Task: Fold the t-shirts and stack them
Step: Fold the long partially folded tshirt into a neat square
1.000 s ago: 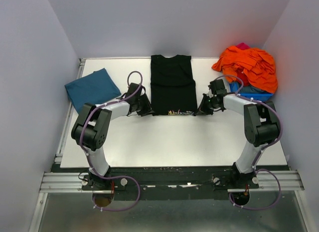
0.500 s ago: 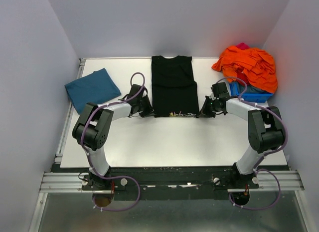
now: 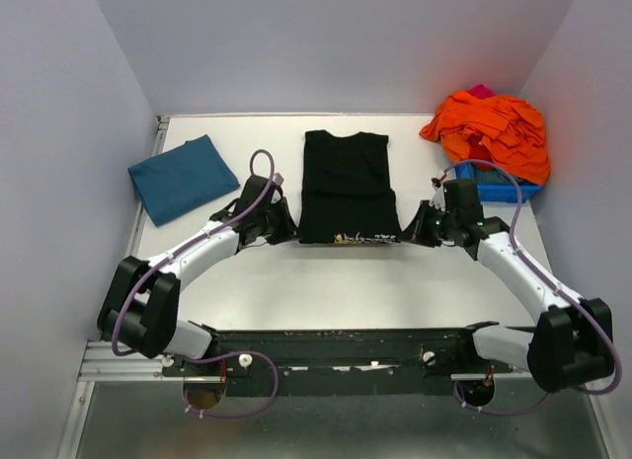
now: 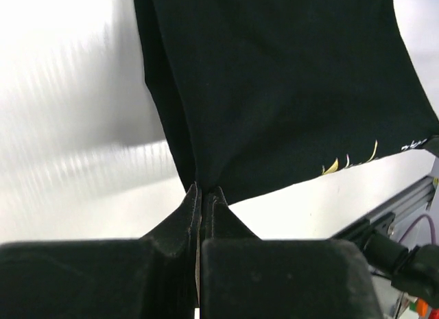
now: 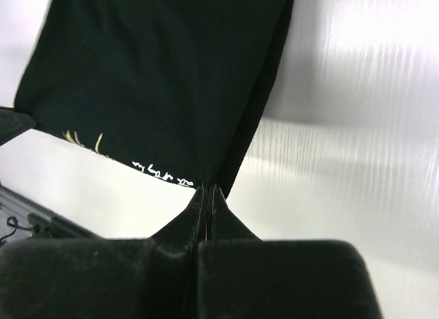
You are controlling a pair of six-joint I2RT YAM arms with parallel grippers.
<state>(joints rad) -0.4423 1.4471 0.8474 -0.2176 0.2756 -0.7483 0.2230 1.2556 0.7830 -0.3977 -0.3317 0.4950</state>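
Left gripper [image 4: 200,190] jaws are pinched tight on one hem corner of the black t-shirt [image 4: 274,86]. The right gripper [image 5: 208,190] is likewise clamped on the other corner. The cloth runs flat ahead of both jaws, with the hem stretched between them.

Step judged: hem taken up for the lengthwise fold. The next move calls for matched, level travel of both arms.

Bare table [image 3: 336,281] behind the jaws gives room. The teal t-shirt [image 3: 183,176] lies well outboard of the left jaws, and an orange clothes heap [image 3: 494,128] lies beyond the right.

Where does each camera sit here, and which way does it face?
Top external: above and behind the bases, looking down at the table; both whole arms show, holding the black t-shirt by its near corners.
Left wrist: on the left arm, facing along the left gripper, shut on the shirt's near left corner.
Right wrist: on the right arm, facing along the right gripper, shut on the near right corner.
Shared: both wrist views show the shirt's printed near hem.
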